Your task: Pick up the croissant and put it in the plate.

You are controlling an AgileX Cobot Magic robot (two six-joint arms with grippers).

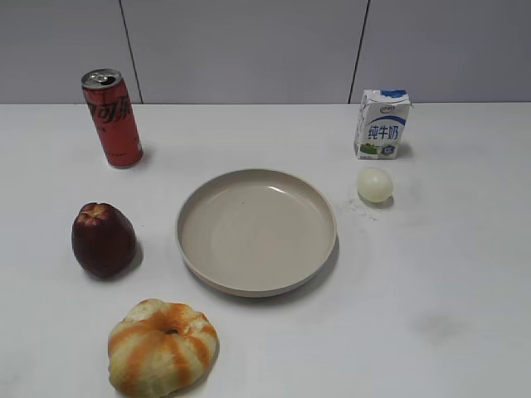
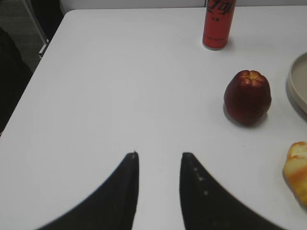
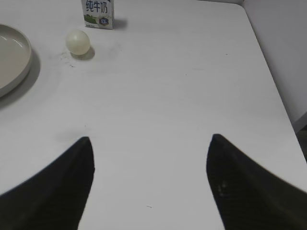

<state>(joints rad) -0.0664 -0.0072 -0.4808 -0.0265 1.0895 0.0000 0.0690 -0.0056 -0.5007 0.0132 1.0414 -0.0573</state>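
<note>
The croissant point(image 1: 163, 347), a puffy bun with orange and cream stripes, lies at the front left of the table; its edge shows at the right of the left wrist view point(image 2: 298, 171). The beige plate point(image 1: 202, 201) sits empty in the middle; its rim shows in the left wrist view point(image 2: 296, 86) and the right wrist view point(image 3: 19, 64). My left gripper point(image 2: 159, 154) is open and empty over bare table, left of the croissant. My right gripper point(image 3: 149, 138) is wide open and empty over bare table, right of the plate. Neither gripper shows in the exterior view.
A dark red apple point(image 1: 102, 239) stands left of the plate. A red soda can point(image 1: 112, 117) is at the back left. A milk carton point(image 1: 382, 124) and a pale egg point(image 1: 374, 184) are at the back right. The table's edges show in both wrist views.
</note>
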